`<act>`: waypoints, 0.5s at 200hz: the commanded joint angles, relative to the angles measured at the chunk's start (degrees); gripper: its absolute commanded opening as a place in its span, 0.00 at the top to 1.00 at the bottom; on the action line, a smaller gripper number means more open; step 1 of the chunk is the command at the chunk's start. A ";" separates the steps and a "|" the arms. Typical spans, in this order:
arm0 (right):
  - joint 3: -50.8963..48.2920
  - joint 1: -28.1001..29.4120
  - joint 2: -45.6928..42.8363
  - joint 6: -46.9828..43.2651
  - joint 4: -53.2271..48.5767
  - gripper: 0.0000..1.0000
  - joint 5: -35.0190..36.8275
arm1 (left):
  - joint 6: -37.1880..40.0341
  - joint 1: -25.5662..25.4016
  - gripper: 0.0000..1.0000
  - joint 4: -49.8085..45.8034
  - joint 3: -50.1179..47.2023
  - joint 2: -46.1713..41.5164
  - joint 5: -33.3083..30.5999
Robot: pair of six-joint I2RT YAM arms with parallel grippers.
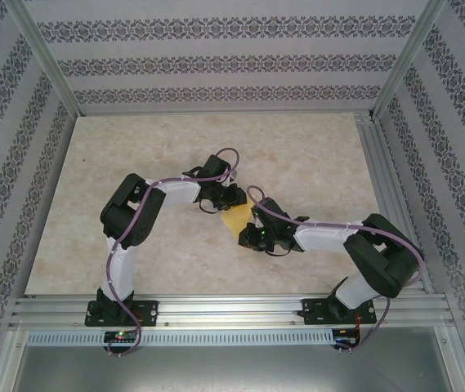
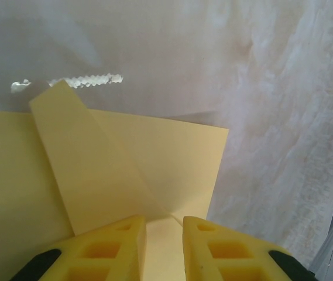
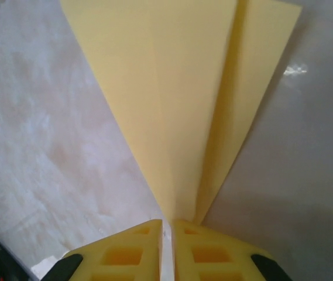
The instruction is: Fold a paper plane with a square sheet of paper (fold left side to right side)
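The left gripper stands slightly parted over the folded paper; the right gripper is almost closed at its tip, grip unclear.

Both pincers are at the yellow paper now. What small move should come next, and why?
Probably lower the left pincer to press the raised flap flat: it stands off the paper plane, while the right pincer looks shut on its pointed tip.

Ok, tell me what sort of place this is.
Probably a lab robot test cell: an aluminium frame boxes in the table, patterned wall panels screen it off, and the left arm and right arm, bolted to the front rail, work on a sheet of yellow paper.
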 commanded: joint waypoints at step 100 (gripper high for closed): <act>9.48 -4.22 7.49 -5.04 1.47 0.87 0.91 | -0.44 -0.35 0.74 1.97 -1.58 0.95 -1.56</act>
